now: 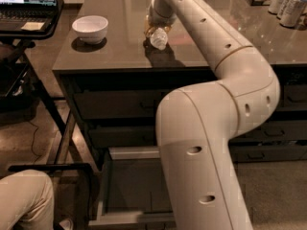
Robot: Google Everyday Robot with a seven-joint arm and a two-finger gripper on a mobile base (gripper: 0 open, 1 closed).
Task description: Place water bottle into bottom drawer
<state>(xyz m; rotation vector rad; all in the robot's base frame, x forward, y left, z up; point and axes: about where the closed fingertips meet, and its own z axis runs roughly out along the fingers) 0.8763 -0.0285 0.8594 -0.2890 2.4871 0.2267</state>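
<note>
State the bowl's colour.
Bowl: white, camera view. Tool is at the bottle.

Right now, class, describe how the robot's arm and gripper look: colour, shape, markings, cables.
The arm is cream-white: thick, smooth, rounded tubes with bulbous joints, thin seams and small dark oval holes. No loose cables show. The gripper, at its far end over the countertop beside the water bottle, looks short and tan.

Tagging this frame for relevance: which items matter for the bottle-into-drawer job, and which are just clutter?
Job:
- water bottle, on the counter
- gripper, right at the bottle
- bottom drawer, open

Lying about:
- white bowl
- cans
- laptop
</note>
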